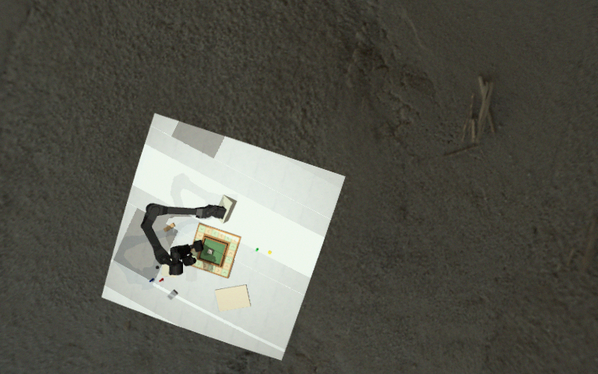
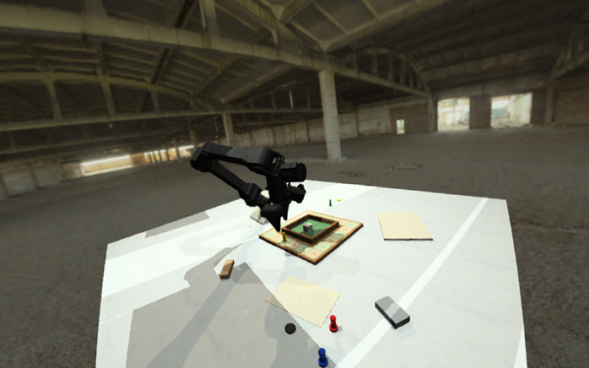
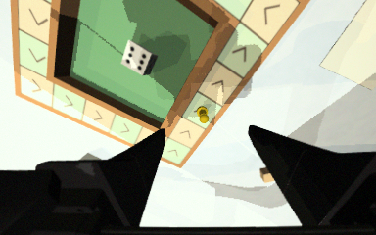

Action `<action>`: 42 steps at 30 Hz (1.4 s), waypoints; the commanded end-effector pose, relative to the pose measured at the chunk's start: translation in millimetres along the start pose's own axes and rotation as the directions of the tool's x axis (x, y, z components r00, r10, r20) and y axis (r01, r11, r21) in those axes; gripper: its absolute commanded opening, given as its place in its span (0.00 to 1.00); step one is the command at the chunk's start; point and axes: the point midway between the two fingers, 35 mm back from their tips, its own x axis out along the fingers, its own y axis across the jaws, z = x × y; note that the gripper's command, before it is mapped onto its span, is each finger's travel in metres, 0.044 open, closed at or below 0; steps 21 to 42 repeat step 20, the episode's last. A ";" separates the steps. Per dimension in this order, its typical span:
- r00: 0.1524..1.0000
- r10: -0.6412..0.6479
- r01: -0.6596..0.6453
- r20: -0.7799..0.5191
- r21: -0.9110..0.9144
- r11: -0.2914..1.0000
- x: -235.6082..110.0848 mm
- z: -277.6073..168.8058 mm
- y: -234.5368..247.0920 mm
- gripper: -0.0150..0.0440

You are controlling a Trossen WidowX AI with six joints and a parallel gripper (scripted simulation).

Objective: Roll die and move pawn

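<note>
The board [image 3: 100, 117] [image 2: 334, 251] [image 1: 232, 261] has a ring of arrow squares around a green dice tray [image 3: 93, 73] [image 2: 324, 231]. A white die [image 3: 138, 57] [image 2: 308, 228] [image 1: 210, 251] rests in the tray, and its upper face shows several pips. A small yellow pawn [image 3: 202, 116] [image 2: 284, 237] stands upright on a light green square of the board's near side. My gripper [image 3: 206, 130] [image 2: 280, 225] is open. It hangs just above the pawn with a finger on each side, and neither finger touches it.
Around the board lie two beige sheets [image 2: 403, 225] [image 2: 303, 299], a grey block [image 2: 391, 311], a wooden block [image 2: 226, 268], a black disc [image 2: 290, 327], a red pawn [image 2: 333, 322] and a blue pawn [image 2: 322, 357]. A green pawn [image 2: 330, 202] and a yellow disc [image 2: 338, 199] lie at the far side.
</note>
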 end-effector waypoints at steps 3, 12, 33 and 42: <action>0.999 0.024 -0.028 0.024 0.149 0.988 -28.0 9.6 38.8 1.00; 1.000 0.009 -0.005 -0.005 0.519 0.855 -79.7 -7.3 129.2 1.00; 1.000 0.010 -0.010 0.003 0.482 0.876 -76.3 -4.5 123.9 1.00; 1.000 0.010 -0.010 0.003 0.482 0.876 -76.3 -4.5 123.9 1.00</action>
